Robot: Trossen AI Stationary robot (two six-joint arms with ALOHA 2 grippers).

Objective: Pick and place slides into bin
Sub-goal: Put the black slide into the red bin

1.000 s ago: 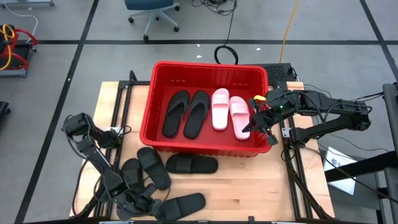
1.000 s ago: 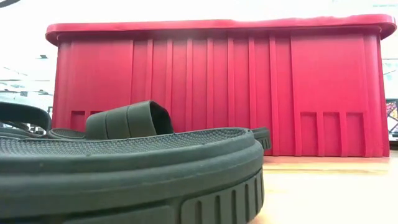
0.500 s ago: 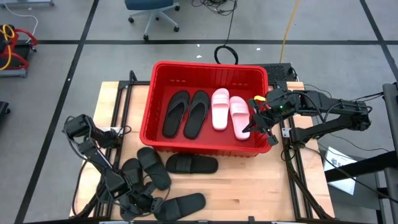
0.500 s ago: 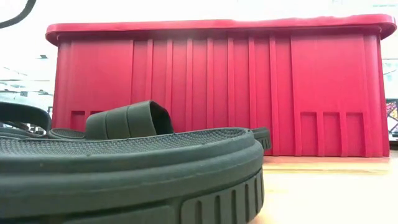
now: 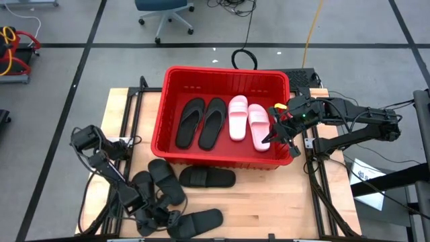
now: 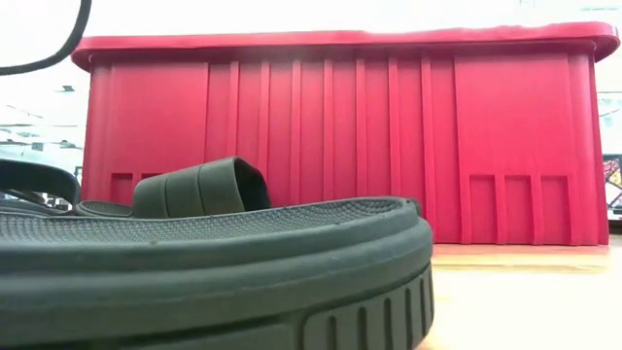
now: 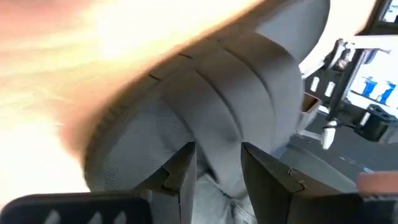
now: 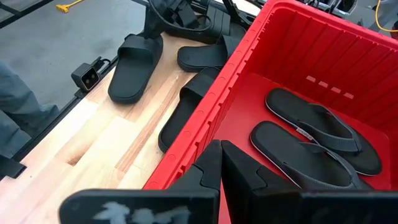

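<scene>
The red bin (image 5: 225,70) stands at the table's far middle and holds two black sandals (image 5: 201,123) and two pale pink slides (image 5: 248,124). Several black slides lie on the table in front of it: one (image 5: 207,177) by the bin's near wall, a pile (image 5: 158,188) at the near left, and one (image 5: 196,220) at the near edge. My left gripper (image 5: 161,218) is low at that near-edge slide's left end and shut on it (image 7: 230,93). My right gripper (image 5: 275,131) is shut and empty above the bin's right side (image 8: 224,171). My left gripper has the black slide's wide strap, at its lower edge (image 7: 217,155), between its two fingers (image 7: 183,171). The fingers come low from the table's left. The slide lies with its sole on the table (image 6: 194,272). How far back it reaches cannot be told.
The bin's ribbed near wall (image 6: 340,146) rises behind the loose slides. Another black slide's strap (image 6: 199,190) shows beyond the near one. Bare wood lies at the table's near right (image 5: 269,202). An office chair (image 5: 164,10) and cables are on the floor beyond the table.
My left gripper has gone toward the table's right edge along the near edge, up to the black slide. In the low view the nearest slide's rim has slid a little toward the right. My right arm has kept still.
</scene>
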